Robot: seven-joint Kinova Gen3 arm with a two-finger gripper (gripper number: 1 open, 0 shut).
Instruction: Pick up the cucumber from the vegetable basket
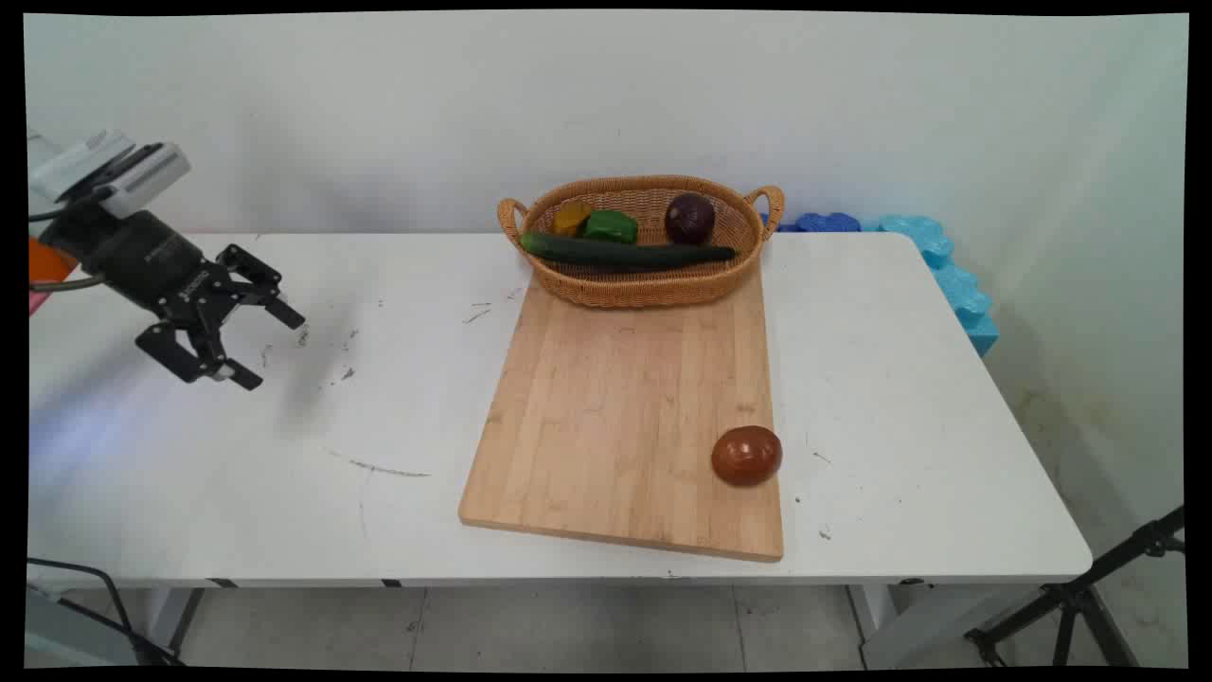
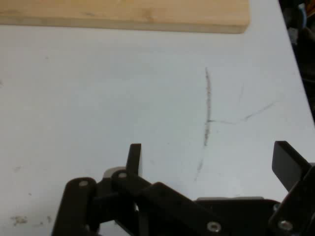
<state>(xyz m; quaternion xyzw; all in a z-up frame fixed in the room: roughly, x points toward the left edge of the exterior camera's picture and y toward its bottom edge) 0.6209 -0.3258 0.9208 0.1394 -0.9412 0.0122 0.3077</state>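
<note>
A: Start at the left of the frame. What's the pincer doing?

B: It hangs over the bare white table at the left edge, spread wide and grasping nothing. In the hand view its two fingers stand well apart, with only scuffed tabletop between them.

A: Anything close to it?

B: Only grey scuff marks. The nearest thing is the wooden cutting board, in the middle of the frame and well apart from the pincer. In the hand view one edge of the board runs along the top.

A: And on the board?

B: A reddish-brown tomato sits alone near its lower right corner, by the right edge. At the board's top end stands a wicker basket with two handles, partly resting on the board.

A: What's inside the basket?

B: From left to right: a small yellowish piece, a green pepper-like piece and a dark purple round vegetable. A long dark cucumber lies across the front.

A: How far along do things look?

B: Hard to judge. The tomato lies out on the board and the rest are in the basket; nothing is held.

A: Further right?

B: Blue foam behind the table's upper right corner, and a black tripod leg at the lower right.
</note>
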